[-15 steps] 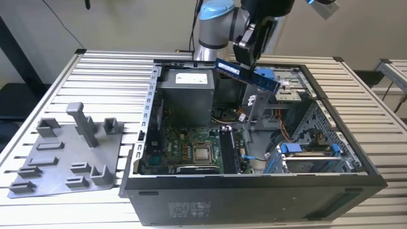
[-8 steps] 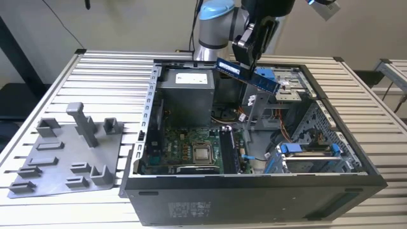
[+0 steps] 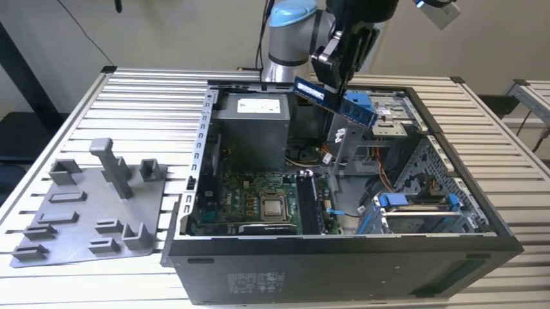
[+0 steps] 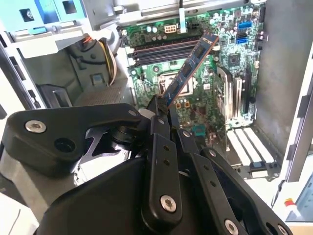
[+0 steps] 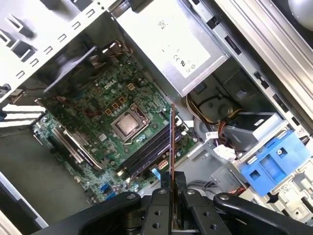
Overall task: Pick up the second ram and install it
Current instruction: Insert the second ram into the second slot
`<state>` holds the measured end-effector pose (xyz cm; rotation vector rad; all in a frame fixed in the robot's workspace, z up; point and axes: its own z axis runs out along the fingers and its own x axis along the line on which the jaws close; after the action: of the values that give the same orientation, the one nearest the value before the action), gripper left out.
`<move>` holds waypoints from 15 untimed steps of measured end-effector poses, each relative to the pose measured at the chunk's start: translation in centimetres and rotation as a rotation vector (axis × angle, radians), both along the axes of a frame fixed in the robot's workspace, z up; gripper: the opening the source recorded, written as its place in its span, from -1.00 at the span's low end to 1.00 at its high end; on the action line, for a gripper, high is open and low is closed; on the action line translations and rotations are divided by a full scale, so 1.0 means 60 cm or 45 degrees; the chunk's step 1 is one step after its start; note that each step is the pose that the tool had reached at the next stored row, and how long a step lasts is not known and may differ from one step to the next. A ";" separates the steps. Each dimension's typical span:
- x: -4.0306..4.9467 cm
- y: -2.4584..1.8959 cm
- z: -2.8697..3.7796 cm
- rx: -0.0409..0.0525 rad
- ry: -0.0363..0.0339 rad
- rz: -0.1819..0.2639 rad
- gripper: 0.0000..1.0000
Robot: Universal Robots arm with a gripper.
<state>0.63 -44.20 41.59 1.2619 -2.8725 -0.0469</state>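
The claw (image 4: 161,105) pinches the second ram (image 4: 188,73) near its middle, the stick jutting out tilted from its tips, well above the open computer case (image 3: 344,248). Below the claw lie the dark memory slots (image 5: 146,152) beside the processor socket (image 5: 128,125). To seat cleanly, the stick's long edge likely needs levelling and lining up along a slot. The case rests on the slatted surface (image 3: 138,90).
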 end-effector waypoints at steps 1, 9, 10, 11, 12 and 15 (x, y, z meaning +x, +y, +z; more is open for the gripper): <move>0.000 0.0000 0.000 0.000 0.0000 -0.005 -0.72; 0.000 -0.0001 0.000 0.000 0.0001 -0.030 -0.72; 0.000 0.0000 0.000 0.000 0.0001 -0.031 -0.72; 0.000 0.0000 0.000 0.000 0.0001 -0.033 -0.72; 0.000 0.0000 0.000 0.000 0.0001 -0.035 -0.72; 0.000 0.0000 0.000 0.000 0.0001 -0.040 -0.72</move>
<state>0.62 -44.20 41.59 1.2168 -2.8923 -0.0472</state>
